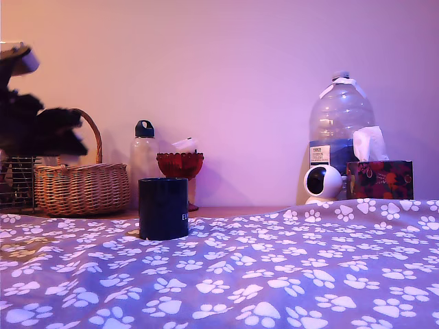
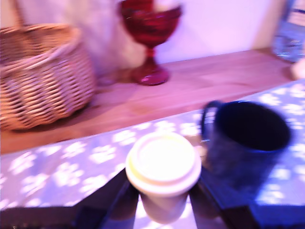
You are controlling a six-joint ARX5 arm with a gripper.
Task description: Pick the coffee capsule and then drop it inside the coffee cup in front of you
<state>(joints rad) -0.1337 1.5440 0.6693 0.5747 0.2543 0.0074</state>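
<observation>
Between the gripper's [image 2: 162, 210] dark fingers [image 2: 121, 205], the coffee capsule [image 2: 163, 167] sits clamped, flat rimmed top showing, though the wrist view is blurred. At about three o'clock from it stands the coffee cup [image 2: 248, 138], empty as far as its dark inside shows, upright on the paw-print cloth [image 1: 274, 274]. At eleven o'clock sits a wicker basket [image 2: 43, 76], at twelve a red goblet [image 2: 150, 38].
</observation>
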